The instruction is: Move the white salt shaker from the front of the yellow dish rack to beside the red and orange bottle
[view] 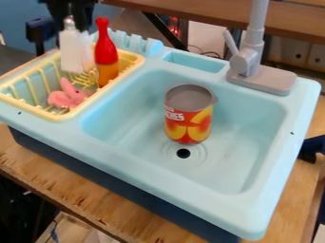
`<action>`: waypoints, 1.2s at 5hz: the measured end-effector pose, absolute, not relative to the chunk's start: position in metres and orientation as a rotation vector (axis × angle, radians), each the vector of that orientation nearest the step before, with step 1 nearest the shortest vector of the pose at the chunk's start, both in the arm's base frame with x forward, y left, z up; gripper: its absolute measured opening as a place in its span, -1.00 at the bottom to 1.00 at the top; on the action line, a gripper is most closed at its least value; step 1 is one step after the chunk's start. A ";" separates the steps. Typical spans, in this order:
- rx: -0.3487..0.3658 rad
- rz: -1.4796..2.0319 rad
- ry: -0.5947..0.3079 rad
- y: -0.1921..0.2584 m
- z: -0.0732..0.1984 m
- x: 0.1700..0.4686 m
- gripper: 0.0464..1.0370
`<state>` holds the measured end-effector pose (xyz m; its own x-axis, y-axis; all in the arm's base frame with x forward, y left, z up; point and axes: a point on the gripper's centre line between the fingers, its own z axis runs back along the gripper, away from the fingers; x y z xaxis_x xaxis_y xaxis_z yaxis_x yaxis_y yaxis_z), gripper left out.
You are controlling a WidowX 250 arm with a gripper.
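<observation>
Wooden table: bare, worn wood (95, 209) runs along the near side and shows again at the right, under the toy sink.
Sink body: a dark blue base (120, 187) lies below the pale blue sink top (158, 187), whose rounded front corner points toward the camera at lower right.
Basin: the bare drain (183, 153) sits in the floor; open floor lies to the left and right of the can and in front of it, up to the sloping walls.
Can: an orange, red and yellow can (188, 128) stands upright in the basin, just behind the drain and apart from the walls; its grey top has a small lip at the right.
Print: white lettering marks the can's side, at the left.
Rack: a yellow dish rack (77, 115) is set in the left compartment; its raised rim and bars leave narrow gaps.
In the rack: a pink toy (65, 97) lies at the near end; a red bottle (105, 52) with an orange lower part and a white bottle (70, 47) stand upright farther back.
Faucet: grey, upright, its base (263, 79) on the back ledge, right of a small recess (194, 61).
Arm: dark parts (68, 8) at the top edge, toward the left, behind the white bottle; their exact pose is unclear.
Gripper: whether open or closed, cannot tell.
</observation>
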<state>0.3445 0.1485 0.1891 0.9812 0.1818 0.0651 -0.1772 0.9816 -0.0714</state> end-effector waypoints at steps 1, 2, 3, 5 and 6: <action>-0.059 0.197 -0.089 0.147 0.196 0.349 -0.06; -0.053 0.195 -0.085 0.140 0.196 0.352 -0.06; -0.027 0.197 -0.047 0.144 0.182 0.357 -0.06; -0.006 0.187 0.004 0.150 0.166 0.359 -0.06; 0.001 0.164 -0.017 0.152 0.166 0.362 0.15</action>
<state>0.3618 0.1517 0.1665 0.9864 0.1634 0.0175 -0.1634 0.9866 -0.0006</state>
